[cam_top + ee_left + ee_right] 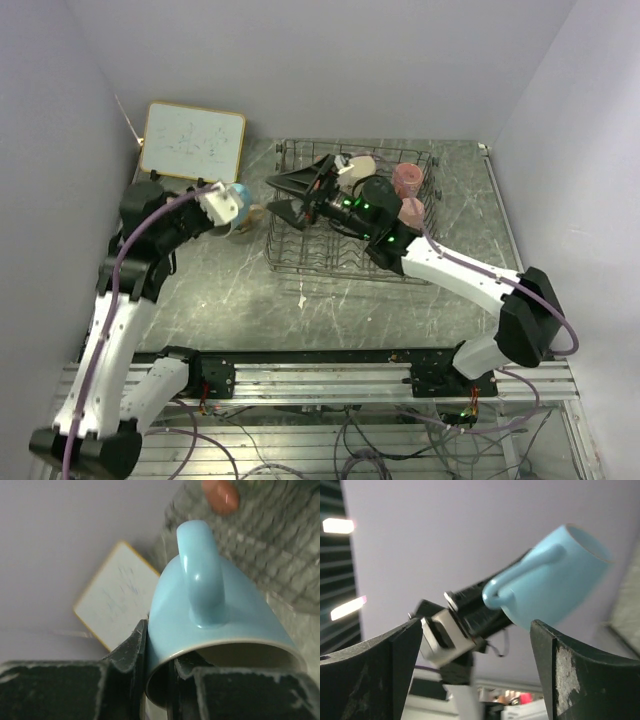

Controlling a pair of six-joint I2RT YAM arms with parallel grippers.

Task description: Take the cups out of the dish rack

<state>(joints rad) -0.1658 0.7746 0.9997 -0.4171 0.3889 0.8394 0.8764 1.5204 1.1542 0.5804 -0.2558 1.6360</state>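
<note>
My left gripper (225, 207) is shut on the rim of a light blue cup (240, 194) and holds it in the air left of the dish rack (300, 258). In the left wrist view one finger (131, 652) is outside the cup's wall (210, 605) and the other inside. My right gripper (272, 195) is open and empty above the rack's left end, pointing at the blue cup (555, 580). A cream cup (360, 166), a pink cup (408, 178) and a salmon cup (413, 211) sit in the rack's right half.
A wood-framed whiteboard (192, 141) leans at the back left, behind the left arm. A small tan thing (258, 212), perhaps a cup, sits on the table between the blue cup and the rack. Walls close in on both sides.
</note>
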